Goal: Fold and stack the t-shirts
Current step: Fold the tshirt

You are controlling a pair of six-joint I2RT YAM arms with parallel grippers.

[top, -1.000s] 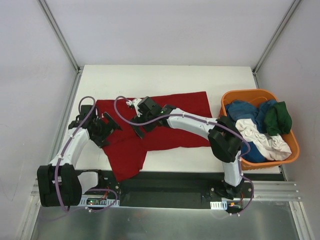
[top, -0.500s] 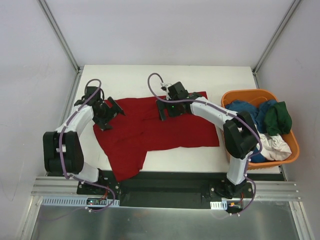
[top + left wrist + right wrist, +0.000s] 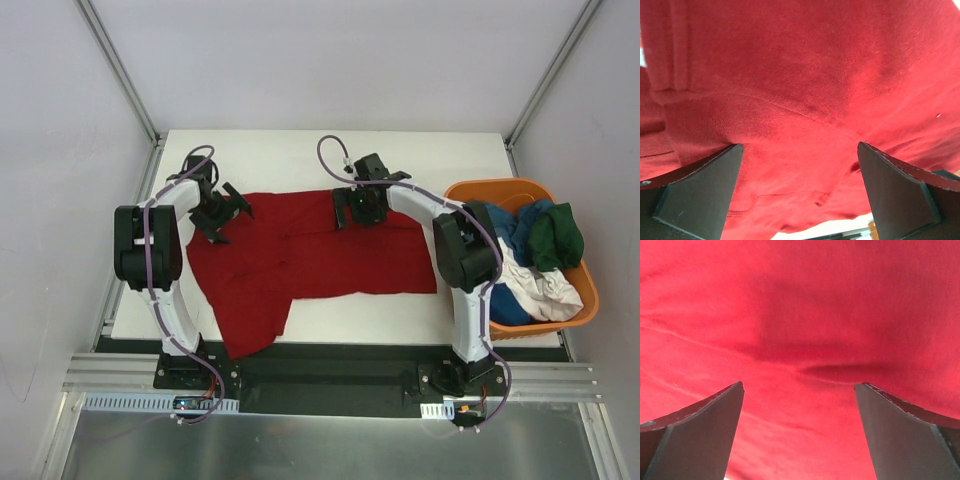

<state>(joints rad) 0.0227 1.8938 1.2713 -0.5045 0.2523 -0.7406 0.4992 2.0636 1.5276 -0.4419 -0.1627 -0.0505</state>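
The dark red shirt [image 3: 320,255] lies spread on the table [image 3: 270,150]. The left gripper [image 3: 230,218] stands at its far left corner with fingers wide apart, red cloth spanning the gap, nothing held. The right gripper [image 3: 358,214] is equally wide at the far edge, a shallow crease just ahead of its fingers. The other shirts [image 3: 535,280] fill the basket [image 3: 592,292], well right of the right fingers.

No readable text, label, brand or number anywhere (plain cloth, unmarked arms, unmarked basket).
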